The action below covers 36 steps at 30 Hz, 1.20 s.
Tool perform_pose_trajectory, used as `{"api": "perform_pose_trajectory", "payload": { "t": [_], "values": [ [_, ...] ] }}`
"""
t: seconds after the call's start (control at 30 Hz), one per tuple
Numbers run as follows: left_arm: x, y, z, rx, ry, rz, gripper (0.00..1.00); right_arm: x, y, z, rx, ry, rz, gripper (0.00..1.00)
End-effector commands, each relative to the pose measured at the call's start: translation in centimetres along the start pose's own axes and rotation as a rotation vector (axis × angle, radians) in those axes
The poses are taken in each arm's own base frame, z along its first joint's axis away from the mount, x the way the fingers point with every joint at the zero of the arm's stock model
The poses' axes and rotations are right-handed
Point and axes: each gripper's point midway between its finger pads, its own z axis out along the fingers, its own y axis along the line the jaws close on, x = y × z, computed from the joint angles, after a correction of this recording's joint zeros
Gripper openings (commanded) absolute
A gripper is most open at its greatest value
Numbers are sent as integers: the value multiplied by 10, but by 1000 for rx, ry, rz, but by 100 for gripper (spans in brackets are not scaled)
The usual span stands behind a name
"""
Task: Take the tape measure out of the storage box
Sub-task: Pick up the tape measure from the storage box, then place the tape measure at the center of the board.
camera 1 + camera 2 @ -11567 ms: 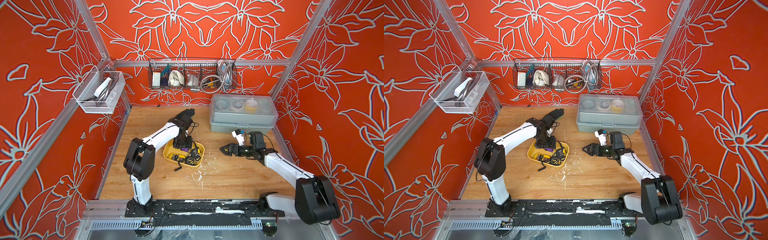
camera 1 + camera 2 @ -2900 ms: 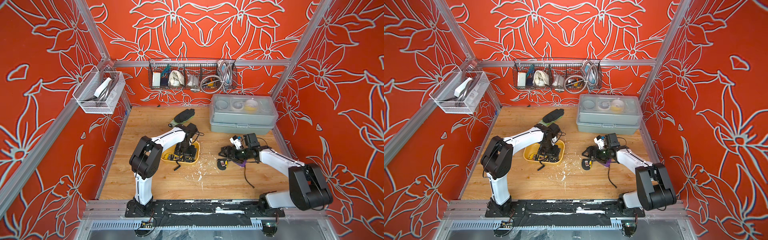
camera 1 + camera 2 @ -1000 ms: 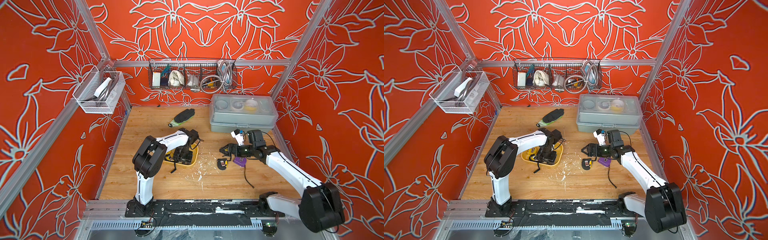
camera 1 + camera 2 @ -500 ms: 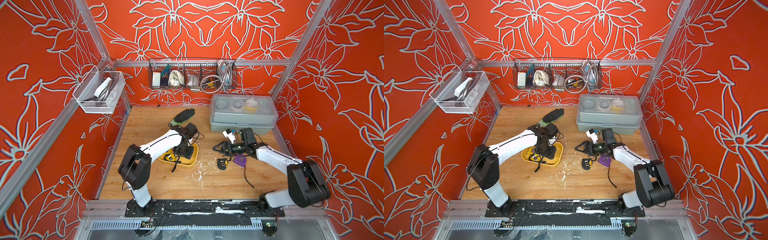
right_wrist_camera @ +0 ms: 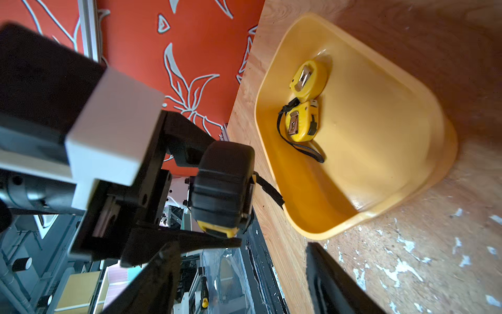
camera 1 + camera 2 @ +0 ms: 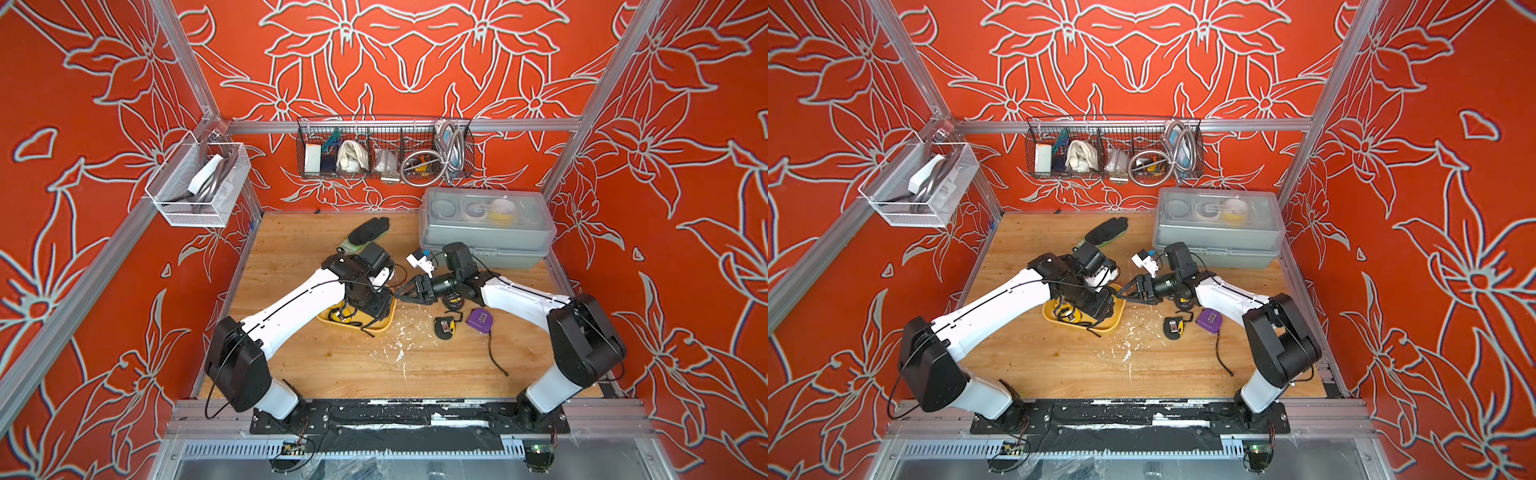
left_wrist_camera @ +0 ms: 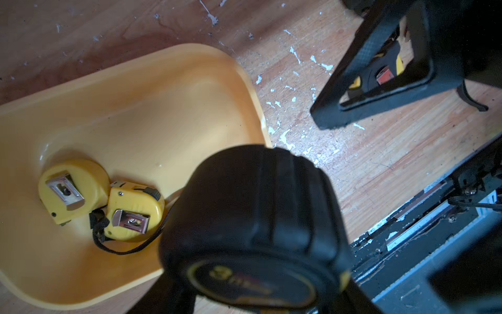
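The yellow storage box point(image 6: 376, 329) point(image 6: 1105, 328) lies mid-table. My left gripper point(image 6: 368, 306) hangs just above its right end, shut on a black tape measure point(image 7: 252, 212) point(image 5: 222, 187) with yellow trim. Two yellow tape measures point(image 7: 73, 190) point(image 7: 133, 214) lie side by side in one corner of the box point(image 5: 380, 136), one trailing a black strap. My right gripper point(image 6: 400, 293) point(image 6: 1121, 296) points left at the held tape measure from close by, open, with nothing between its fingers point(image 5: 326, 271).
On the wood right of the box lie a black-and-yellow tape measure point(image 6: 444, 327), a purple one point(image 6: 480, 321) with a black cord, and another black one point(image 6: 453, 300) under my right arm. A grey toolbox point(image 6: 486, 232) stands back right and a black glove point(image 6: 368, 232) lies behind the box.
My left gripper has risen from the box with the black tape measure. My right gripper has swung left toward it, its jaws narrowing.
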Motion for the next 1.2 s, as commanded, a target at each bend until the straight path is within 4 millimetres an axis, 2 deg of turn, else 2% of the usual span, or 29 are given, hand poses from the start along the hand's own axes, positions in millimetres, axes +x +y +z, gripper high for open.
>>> {"api": "perform_pose_trajectory", "payload": {
  "t": [0.0, 0.3, 0.43, 0.53, 0.67, 0.73, 0.8, 0.87, 0.97, 1.07, 1.17],
  "values": [
    [-7, -8, -7, 30, -40, 33, 48, -5, 16, 8, -56, 22, -17, 71],
    [-14, -10, -7, 25, -55, 47, 49, 3, 32, 35, -114, 87, -28, 66],
    [-16, -13, -9, 31, -67, 50, 49, 5, 27, 45, -109, 102, -3, 61],
    [-21, -13, -12, 22, -92, 46, 49, 2, 30, 50, -135, 100, 1, 53],
    [-29, -9, -13, -5, -124, 27, 51, -3, 34, 51, -148, 89, -6, 28],
    [-31, -8, -13, -9, -131, 20, 52, -4, 34, 51, -150, 88, -7, 20],
    [-31, -7, -11, -16, -126, 14, 58, -5, 36, 51, -155, 83, -10, 16],
    [-30, -4, -9, -32, -116, 9, 68, -5, 36, 51, -156, 82, -6, 14],
    [-31, 7, -16, -90, -140, -29, 98, -8, 32, 47, -151, 65, 1, 11],
    [-38, 11, -36, -107, -215, -61, 100, -15, 24, 31, -140, 16, 20, 10],
    [-43, 26, -58, -144, -279, -131, 100, -29, 11, -2, -118, -66, 45, 10]
  ]
}}
